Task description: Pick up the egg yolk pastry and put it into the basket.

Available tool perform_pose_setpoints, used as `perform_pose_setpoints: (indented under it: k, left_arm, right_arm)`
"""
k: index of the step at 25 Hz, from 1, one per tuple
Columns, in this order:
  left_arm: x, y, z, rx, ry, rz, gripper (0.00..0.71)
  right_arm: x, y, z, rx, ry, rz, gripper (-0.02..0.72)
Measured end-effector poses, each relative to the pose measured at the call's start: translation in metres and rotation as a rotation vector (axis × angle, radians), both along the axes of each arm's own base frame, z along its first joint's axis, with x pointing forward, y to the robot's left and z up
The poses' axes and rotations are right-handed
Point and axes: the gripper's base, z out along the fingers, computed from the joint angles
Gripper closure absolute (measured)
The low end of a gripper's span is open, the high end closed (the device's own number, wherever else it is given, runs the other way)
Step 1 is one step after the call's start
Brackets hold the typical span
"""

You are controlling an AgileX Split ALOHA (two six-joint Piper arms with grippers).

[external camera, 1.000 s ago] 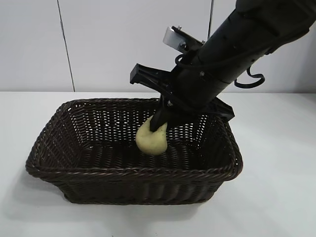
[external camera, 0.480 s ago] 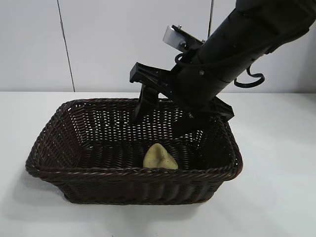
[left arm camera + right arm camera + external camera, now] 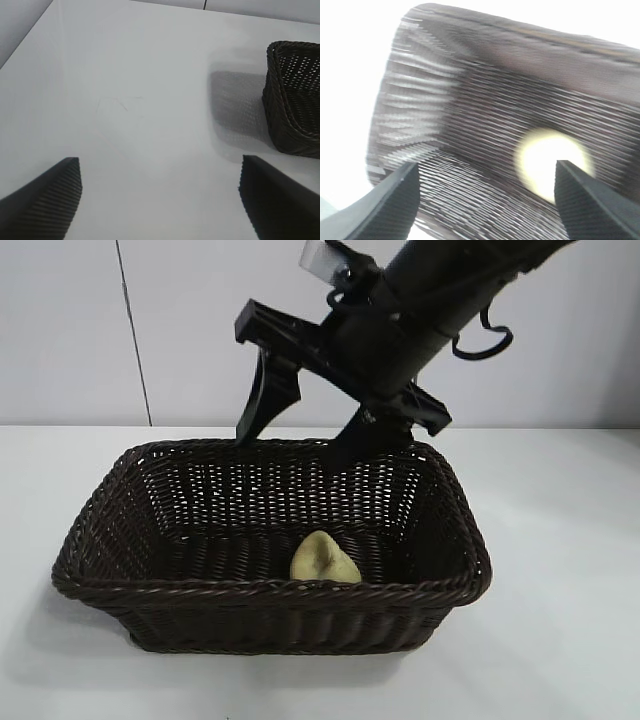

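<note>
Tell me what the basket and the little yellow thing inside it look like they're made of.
The basket: dark brown woven wicker, judging by its open weave and braided rim. The egg yolk pastry: pale yellow, matte and smooth, dough-like or possibly a soft replica; the look leaves that open.

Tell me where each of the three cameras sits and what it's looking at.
Exterior: level, facing the rig; sees the basket, the pastry inside, the right end effector open above.
Left wrist: on the left arm, looking down at bare table; its open end effector, a basket corner.
Right wrist: above the basket, looking in; both fingertips.
All three share the basket.
</note>
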Motion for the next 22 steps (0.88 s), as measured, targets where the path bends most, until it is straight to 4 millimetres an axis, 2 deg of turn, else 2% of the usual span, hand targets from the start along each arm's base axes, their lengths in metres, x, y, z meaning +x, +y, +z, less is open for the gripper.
perform_pose_setpoints:
  k: [5,10,16,22]
  left_arm:
    - [0.0,0.0,0.0,0.0,0.0,0.0,0.086]
    - [0.0,0.0,0.0,0.0,0.0,0.0,0.086]
    - [0.0,0.0,0.0,0.0,0.0,0.0,0.086]
    - [0.0,0.0,0.0,0.0,0.0,0.0,0.086]
  right_arm:
    - [0.011,-0.032,0.016,-0.147,0.037,-0.036,0.164]
    - [0.026,-0.075,0.016,-0.238,0.058,-0.122,0.164]
    - [0.038,-0.144,0.015,-0.383,0.103,-0.258,0.164]
    - [0.041,-0.199,0.015,-0.422,0.144,-0.372,0.164]
